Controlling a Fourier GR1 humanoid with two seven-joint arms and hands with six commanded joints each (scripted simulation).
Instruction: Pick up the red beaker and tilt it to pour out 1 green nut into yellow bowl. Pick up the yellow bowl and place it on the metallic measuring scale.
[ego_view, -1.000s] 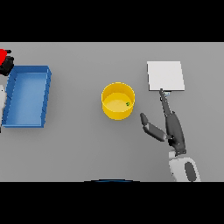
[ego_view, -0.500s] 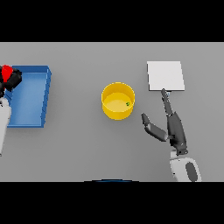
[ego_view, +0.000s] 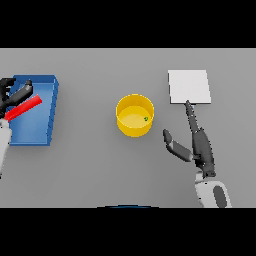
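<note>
Head view. Red beaker (ego_view: 24, 108): tilted, released from left hand (ego_view: 15, 98), now swung back over blue tray (ego_view: 46, 86). Yellow bowl (ego_view: 135, 115): mid-table, green nut (ego_view: 146, 119) inside; pour looks finished. Right hand (ego_view: 198, 145): fingers straight, empty, between bowl and scale (ego_view: 189, 86), unmoved; bowl pickup next.

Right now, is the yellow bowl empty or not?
Not empty: one green nut lies inside the yellow bowl, near its right wall.

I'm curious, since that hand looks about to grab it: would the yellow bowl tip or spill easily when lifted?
Probably not: the yellow bowl looks squat and straight-walled, so stable. Its single green nut adds little weight but might slide if tilted.
</note>
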